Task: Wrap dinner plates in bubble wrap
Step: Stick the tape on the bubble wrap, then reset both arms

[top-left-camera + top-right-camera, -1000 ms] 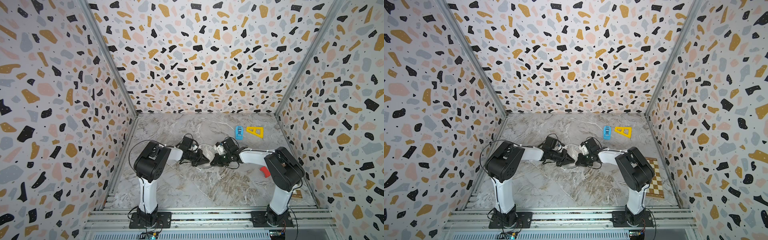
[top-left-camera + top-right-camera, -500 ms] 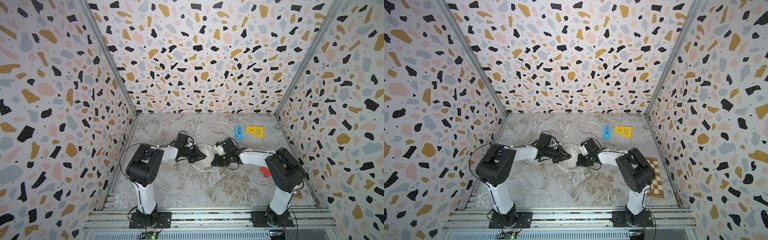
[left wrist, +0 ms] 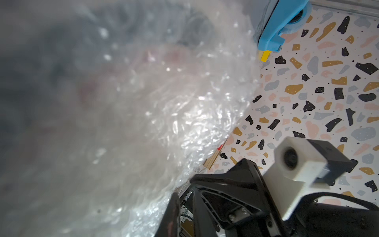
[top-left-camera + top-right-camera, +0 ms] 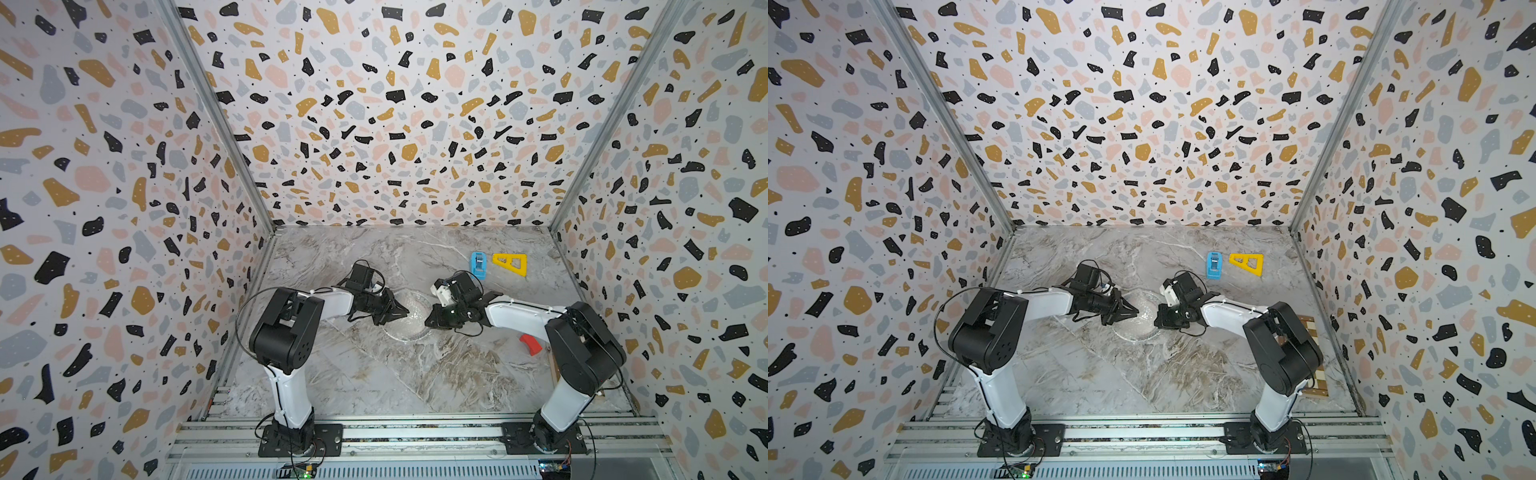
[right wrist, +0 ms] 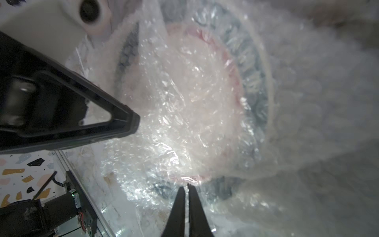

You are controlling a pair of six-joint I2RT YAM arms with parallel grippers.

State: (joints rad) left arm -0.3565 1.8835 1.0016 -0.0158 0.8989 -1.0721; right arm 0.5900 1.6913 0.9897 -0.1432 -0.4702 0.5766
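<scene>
The round white navy-rimmed plate (image 5: 255, 86) lies central on the marble tabletop (image 4: 353, 253), under clear dimpled bubble wrap (image 5: 307, 92). The right gripper (image 5: 186, 187), jaws almost pressed together, touches the wrapped rim; whether the left gripper (image 4: 397, 311) is spread I cannot tell.

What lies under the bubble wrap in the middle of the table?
Through the bubble wrap, the right wrist view shows the plate: a pale disc with a dark rim band. The wrap blurs its surface, and whatever is beneath the plate is hidden.
</scene>
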